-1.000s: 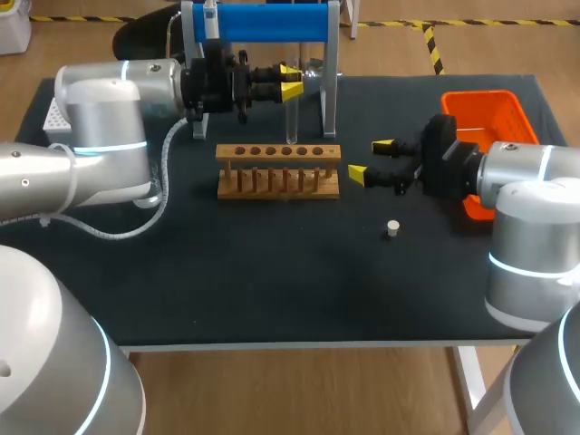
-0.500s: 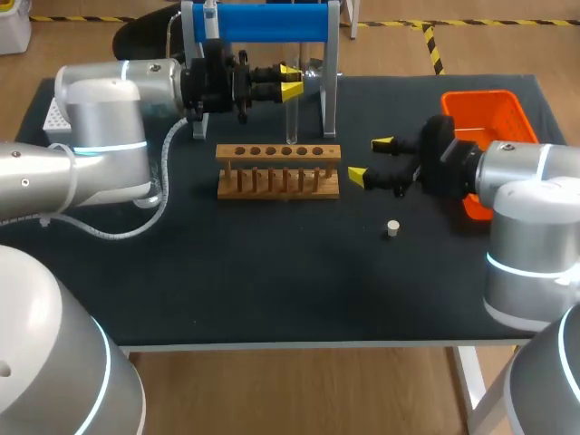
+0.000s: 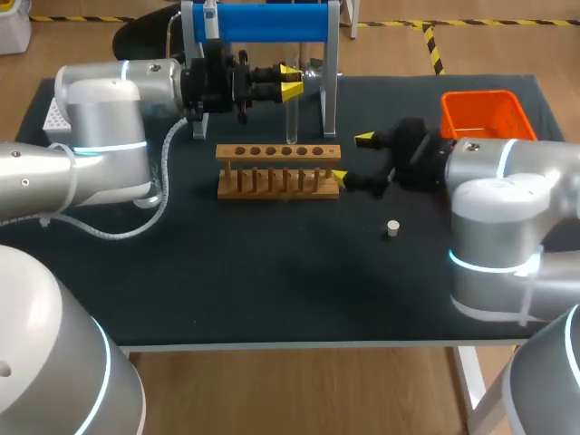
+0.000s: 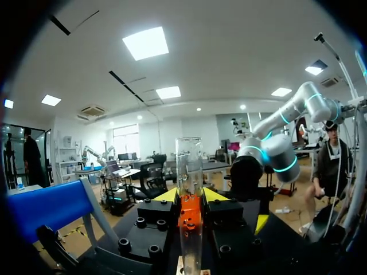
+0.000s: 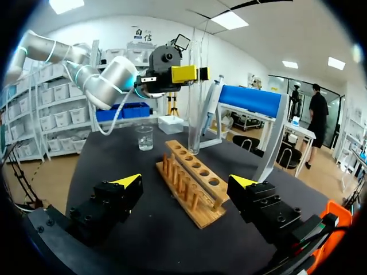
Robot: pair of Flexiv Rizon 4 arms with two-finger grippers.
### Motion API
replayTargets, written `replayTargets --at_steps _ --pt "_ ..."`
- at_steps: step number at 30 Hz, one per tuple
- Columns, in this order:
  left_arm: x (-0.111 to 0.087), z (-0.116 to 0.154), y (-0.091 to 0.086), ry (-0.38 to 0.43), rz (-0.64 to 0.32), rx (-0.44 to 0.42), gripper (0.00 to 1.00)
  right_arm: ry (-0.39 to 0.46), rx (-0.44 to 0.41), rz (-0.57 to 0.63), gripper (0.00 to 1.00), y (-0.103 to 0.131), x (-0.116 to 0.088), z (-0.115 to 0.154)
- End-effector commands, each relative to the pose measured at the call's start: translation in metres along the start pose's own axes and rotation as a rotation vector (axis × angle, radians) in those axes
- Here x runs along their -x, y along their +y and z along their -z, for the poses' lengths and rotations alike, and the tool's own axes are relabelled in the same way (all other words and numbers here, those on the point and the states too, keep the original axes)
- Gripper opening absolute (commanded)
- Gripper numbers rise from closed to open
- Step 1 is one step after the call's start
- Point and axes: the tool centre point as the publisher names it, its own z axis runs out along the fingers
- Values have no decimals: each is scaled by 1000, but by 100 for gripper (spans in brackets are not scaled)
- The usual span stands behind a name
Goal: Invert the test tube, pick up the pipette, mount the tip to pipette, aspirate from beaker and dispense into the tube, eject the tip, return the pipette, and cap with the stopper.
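Change: Right hand (image 3: 352, 158) has swung in from beside the orange bin (image 3: 485, 113) to the right-hand end of the rack (image 3: 278, 170); the left arm has not stirred.
Head view: the left hand (image 3: 290, 83) is clamped on the test tube (image 3: 292, 118). The tube hangs upright just behind the rack, its lower end by the rack's back edge. The right hand is spread wide and empty. The stopper (image 3: 392, 228) lies loose on the desk (image 3: 272, 281), near the right hand.
Left wrist view: both yellow fingers press the glass from two sides, and a length of tube stands clear ahead of them.
Right wrist view: the wide-open fingers frame the rack. The tube stands beside the rack, and the beaker (image 5: 144, 137) is farther off.
Handling: the tube is probably light, rigid, thin, smooth glass, so it is likely slippery and breakable. A gentle pinch on the mid-body, clear of the rim, seems the safest hold.
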Motion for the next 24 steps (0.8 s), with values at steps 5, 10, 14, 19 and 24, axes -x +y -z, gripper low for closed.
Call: replayTargets --at_steps 5,10,14,19,24 --pt "1 0 0 3 -1 -1 0 -43 -20 -1 100 -2 -2 -44" --pt "1 0 0 3 -1 -1 0 -55 -34 3 100 -10 -1 -50" --pt "1 0 0 3 -1 -1 0 -65 -44 -2 100 -18 3 -54" --pt "1 0 0 3 -1 -1 0 -71 -54 -7 100 -22 5 -57" --pt "1 0 0 3 -1 -1 0 -71 -59 -9 100 -26 5 -61"
